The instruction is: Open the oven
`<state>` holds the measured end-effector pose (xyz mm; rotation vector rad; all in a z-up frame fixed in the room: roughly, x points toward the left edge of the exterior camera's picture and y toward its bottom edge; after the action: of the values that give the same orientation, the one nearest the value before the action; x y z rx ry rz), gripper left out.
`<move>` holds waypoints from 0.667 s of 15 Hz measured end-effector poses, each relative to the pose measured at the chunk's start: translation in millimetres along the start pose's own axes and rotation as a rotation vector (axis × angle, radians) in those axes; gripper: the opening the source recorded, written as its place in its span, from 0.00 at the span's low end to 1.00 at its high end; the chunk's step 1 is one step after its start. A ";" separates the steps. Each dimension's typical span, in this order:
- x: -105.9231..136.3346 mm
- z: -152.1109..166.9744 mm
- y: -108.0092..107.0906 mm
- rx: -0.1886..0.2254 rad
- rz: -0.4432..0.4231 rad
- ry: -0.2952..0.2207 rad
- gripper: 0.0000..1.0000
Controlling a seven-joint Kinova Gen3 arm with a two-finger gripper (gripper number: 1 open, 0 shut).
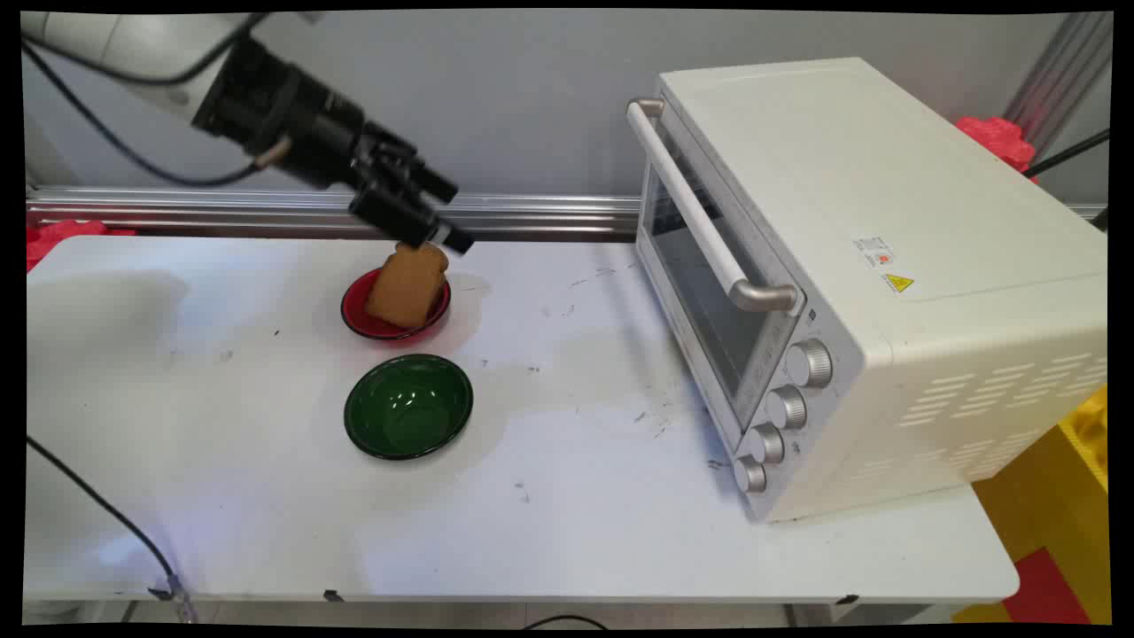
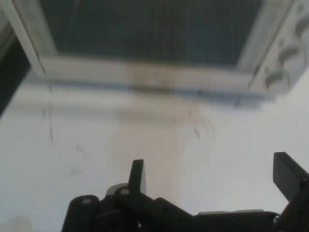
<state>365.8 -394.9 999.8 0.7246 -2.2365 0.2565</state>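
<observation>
Counter [image 1: 576, 532]: white and scuffed with dark marks. From my remote seat I saw it carrying everything below.
Cable [image 1: 106, 509]: a thin black lead crossed the near left corner of the counter and ran down to its front edge.
Green bowl [image 1: 407, 406]: nearest the camera of the two dishes. It sat upright with nothing in it that I could see, just in front of the red one and apart from it.
Red bowl [image 1: 359, 323]: directly behind the green bowl, holding the bread.
Slice of toast [image 1: 407, 285]: brown, standing on edge in the red bowl and tilted. Its lower end was inside the dish and its crust top stuck up above the rim.
Tool [image 1: 438, 239]: it came down at a slant from the upper left, with its tips right at the top of the toast. I could not tell from the main view whether they touched it. In the hand view its fingers [image 2: 137, 175] stood spread wide, with bare counter between them and no bread.
Oven [image 1: 886, 266]: a white toaster oven on the right side of the counter, well apart from the bowls. Its glass door [image 1: 700, 283] was closed and faced left. It had a bar handle [image 1: 700, 221] along the top and four knobs [image 1: 787, 406] at the near end.
Rail [image 1: 266, 213]: a metal strip ran along the grey wall behind the counter.
</observation>
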 end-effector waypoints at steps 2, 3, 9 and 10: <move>10.8 -0.6 -0.6 0.001 -0.008 0.036 1.00; 17.6 -0.7 -1.1 0.001 -0.012 0.060 1.00; 43.8 0.5 -3.2 0.000 -0.019 0.148 1.00; 47.1 1.2 -3.6 -0.001 -0.016 0.158 1.00</move>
<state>341.1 -418.0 1032.7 0.6970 -2.0800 0.2949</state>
